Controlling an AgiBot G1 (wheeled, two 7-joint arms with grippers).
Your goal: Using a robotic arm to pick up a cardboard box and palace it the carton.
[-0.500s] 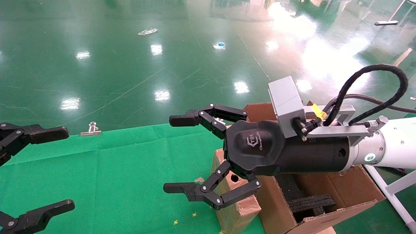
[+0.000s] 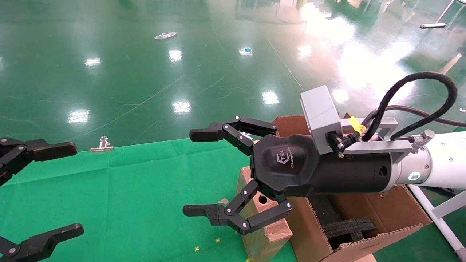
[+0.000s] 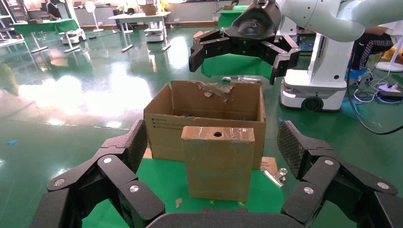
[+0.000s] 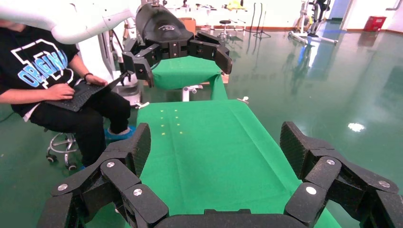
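Note:
The small cardboard box [image 3: 217, 164] stands upright on the green table [image 2: 127, 203], a round hole in its top face, a short gap in front of the near wall of the carton [image 3: 209, 102]. In the head view only part of the cardboard box [image 2: 271, 233] shows, under my right arm. My right gripper [image 2: 194, 173] hangs open above the box and points left, holding nothing. The big open carton [image 2: 397, 211] sits at the table's right end with black foam [image 2: 349, 227] inside. At the far left my left gripper [image 2: 71, 188] is open and faces the box from a distance.
A metal binder clip [image 2: 103, 144] lies at the table's far edge, and another clip [image 3: 275, 175] rests beside the box. A person with a laptop [image 4: 47, 80] sits beyond the table's left end. Glossy green floor surrounds the table.

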